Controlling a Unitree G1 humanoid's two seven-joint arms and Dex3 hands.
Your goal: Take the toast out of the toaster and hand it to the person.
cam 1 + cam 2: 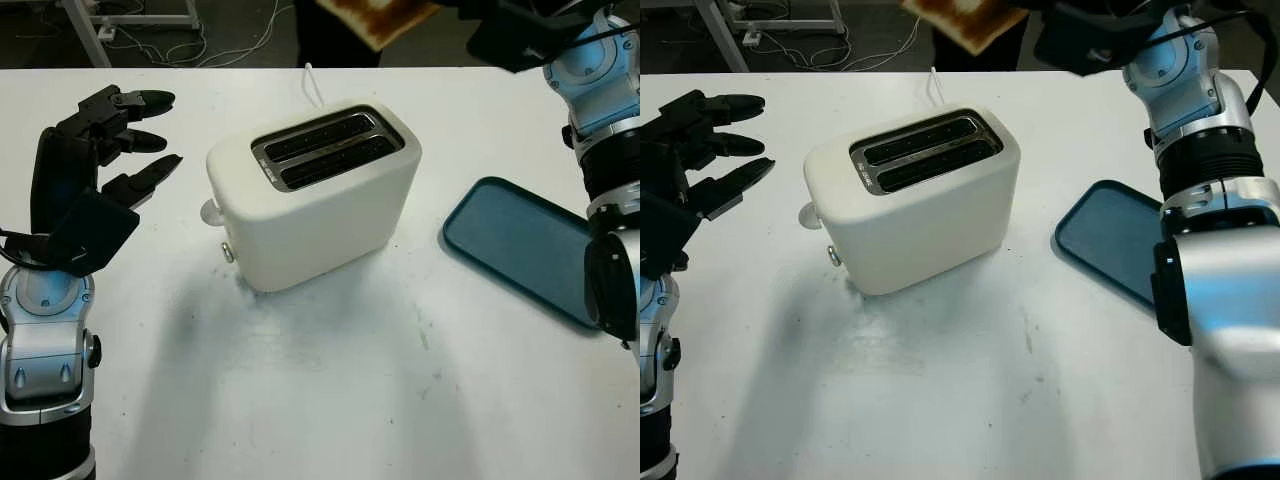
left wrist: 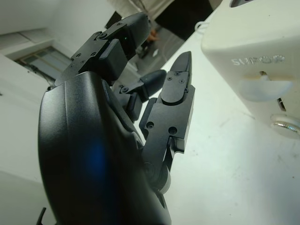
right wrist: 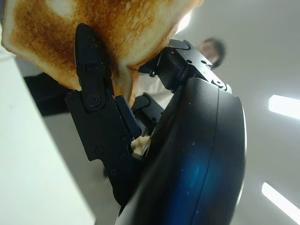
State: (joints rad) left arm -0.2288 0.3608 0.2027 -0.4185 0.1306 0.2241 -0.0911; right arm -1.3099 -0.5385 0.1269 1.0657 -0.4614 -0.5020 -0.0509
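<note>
browned toast (image 3: 93, 33) sits pinched in the right hand (image 3: 140, 117), raised beyond the toaster (image 1: 315, 195) toward the person (image 3: 211, 47); left hand (image 1: 95, 160) open, idle.

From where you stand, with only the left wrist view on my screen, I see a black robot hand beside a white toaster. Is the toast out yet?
Observer: Yes. The right robot hand grips the toast, raised past the far edge of the table.
Reviewer: Anything left in the toaster?
Observer: No. Both slots of the toaster look empty from above.
Reviewer: Is the person there to take it?
Observer: The right wrist view shows a person behind the raised hand.
Reviewer: Anything else on the table?
Observer: A dark blue tray lies to the toaster's right. The left robot hand is open, left of the toaster.
</note>
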